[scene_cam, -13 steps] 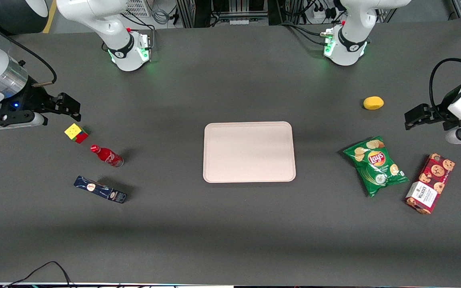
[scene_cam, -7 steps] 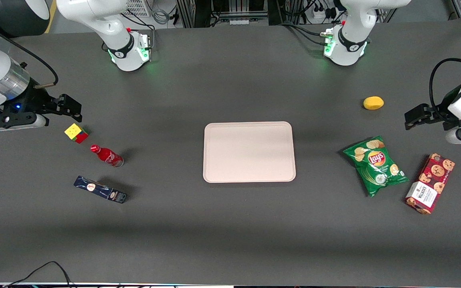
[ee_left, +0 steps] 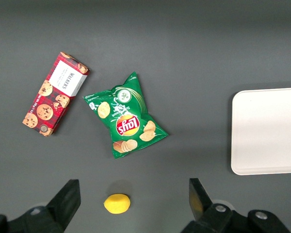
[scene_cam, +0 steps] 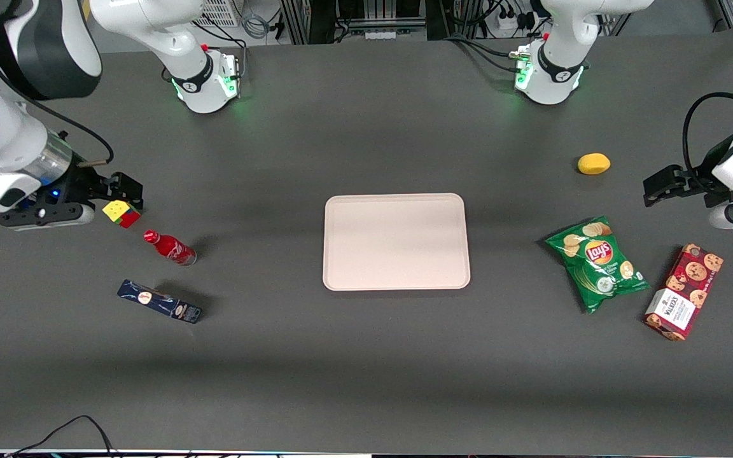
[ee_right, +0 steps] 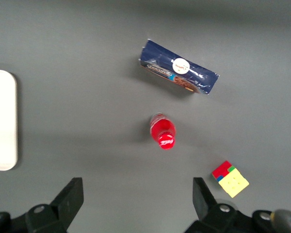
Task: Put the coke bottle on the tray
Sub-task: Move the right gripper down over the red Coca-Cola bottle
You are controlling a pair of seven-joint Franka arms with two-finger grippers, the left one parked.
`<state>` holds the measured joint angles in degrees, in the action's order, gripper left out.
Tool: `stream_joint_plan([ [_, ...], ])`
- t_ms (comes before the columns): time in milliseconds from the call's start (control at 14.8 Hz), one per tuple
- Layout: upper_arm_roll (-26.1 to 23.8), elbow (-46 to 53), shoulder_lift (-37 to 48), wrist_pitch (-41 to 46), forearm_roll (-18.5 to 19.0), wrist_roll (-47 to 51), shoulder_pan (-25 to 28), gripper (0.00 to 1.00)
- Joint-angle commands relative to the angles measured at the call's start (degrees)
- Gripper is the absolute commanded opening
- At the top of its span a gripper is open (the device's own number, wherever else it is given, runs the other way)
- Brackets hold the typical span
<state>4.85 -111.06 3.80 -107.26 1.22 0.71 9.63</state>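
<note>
The coke bottle (scene_cam: 170,247) is small, red and glossy, and stands upright on the dark table toward the working arm's end. In the right wrist view the coke bottle (ee_right: 163,132) shows cap-up. The pale pink tray (scene_cam: 396,242) lies flat at the table's middle with nothing on it; one edge of the tray (ee_right: 2,126) appears in the right wrist view. My gripper (scene_cam: 128,189) hangs open above the table beside the cube, farther from the front camera than the bottle. Nothing is between the fingers of the gripper (ee_right: 137,195).
A coloured cube (scene_cam: 121,213) sits well below the gripper, close to the bottle. A dark blue oblong box (scene_cam: 160,301) lies nearer the front camera than the bottle. Toward the parked arm's end lie a green chips bag (scene_cam: 597,262), a red cookie box (scene_cam: 684,291) and a yellow lemon (scene_cam: 593,163).
The right arm has swung nearer the front camera and toward the table's middle, bringing the open gripper lower but still high above the cube. Nothing on the table has moved.
</note>
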Motion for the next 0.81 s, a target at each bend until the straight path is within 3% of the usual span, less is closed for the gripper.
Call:
stream_joint_plan([
  [0, 2.17, -10.29, 3.06, -9.61, -0.69, -4.83, -0.40, 1.00],
  [473, 3.50, -22.52, 1.39, -26.05, -0.52, -8.62, -0.58, 1.00],
  [743, 3.50, -23.76, -1.77, -30.89, -0.52, -10.63, -1.54, 1.00],
])
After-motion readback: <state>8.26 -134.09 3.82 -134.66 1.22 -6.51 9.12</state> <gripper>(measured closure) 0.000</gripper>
